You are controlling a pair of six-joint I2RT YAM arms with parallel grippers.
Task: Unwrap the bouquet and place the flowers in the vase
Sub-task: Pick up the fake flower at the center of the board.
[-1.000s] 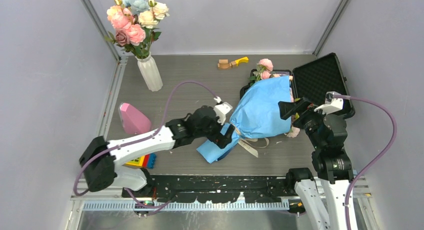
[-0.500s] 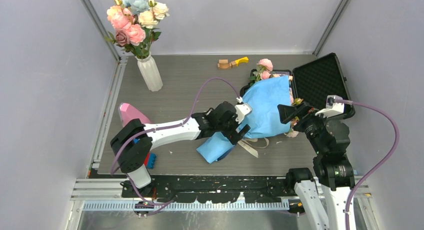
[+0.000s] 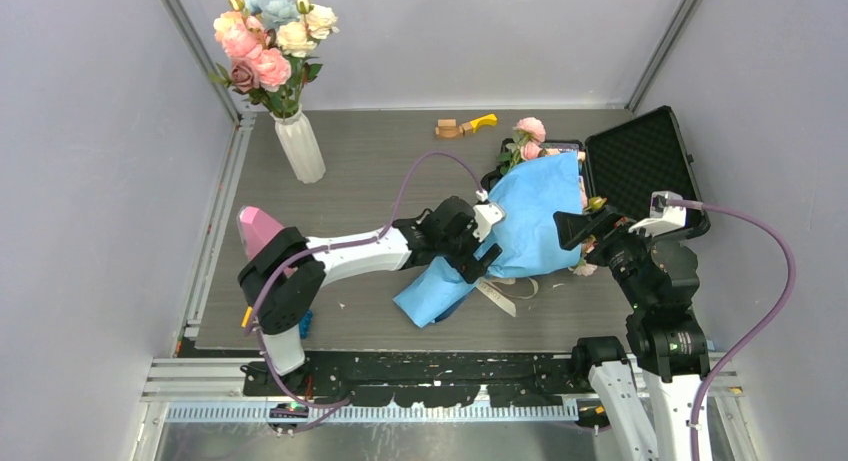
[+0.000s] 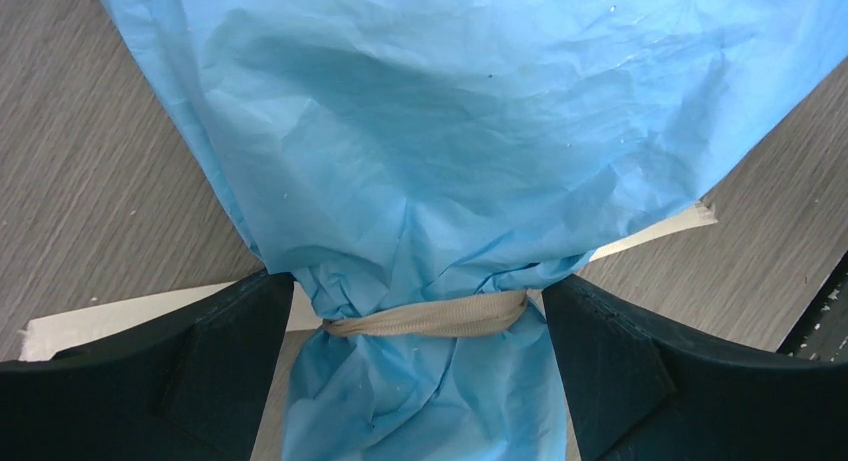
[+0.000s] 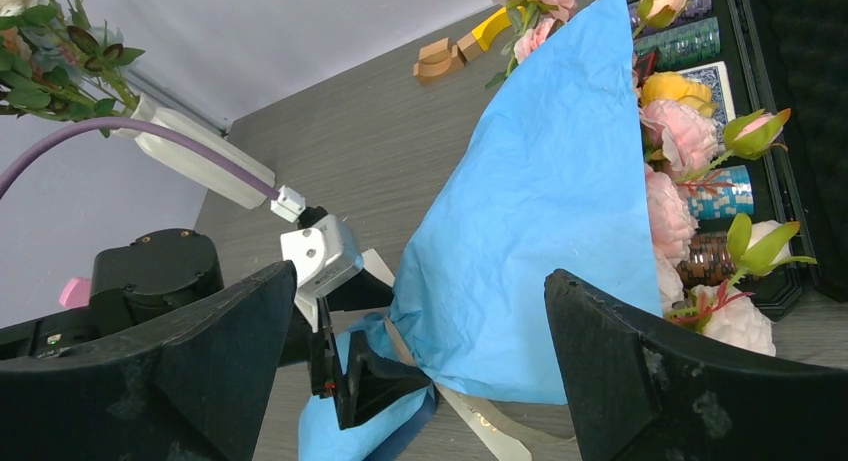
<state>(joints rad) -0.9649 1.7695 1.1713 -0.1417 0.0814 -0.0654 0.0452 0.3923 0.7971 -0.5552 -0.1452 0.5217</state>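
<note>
The grey wood-grain counter (image 3: 380, 181) carries everything. The biggest thing on it is the bouquet (image 3: 525, 221), lying flat right of the middle. The light blue side of its crinkled paper faces up, and the dark blue side shows under the narrow end. Its wide end points to the far side and overlaps the left edge of an open black case (image 3: 645, 156). Its tied end points toward the near edge.

The left gripper (image 4: 416, 301) is over the tied neck of the wrap with its jaws spread wide, one on each side of the paper. It is not clenched on it. The right gripper (image 5: 415, 301) is near the bouquet's right side, also fully spread and holding nothing.

The vase (image 3: 300, 146) stands upright in the far left corner, well apart from the bouquet. It holds large pink, white and pale blue blooms (image 3: 268, 36). A pink block (image 3: 262, 233) sits near the left edge, partly behind the left arm.

The flowers (image 5: 680, 131), yellow, pink and cream with green buds, stick out of the wrap's open side over the case. They are still wrapped.

A cream ribbon (image 4: 430, 316) is still tied round the neck, and its loose ends lie on the counter.

A yellow curved block lies beside small wooden blocks (image 3: 448, 130) at the far edge.
</note>
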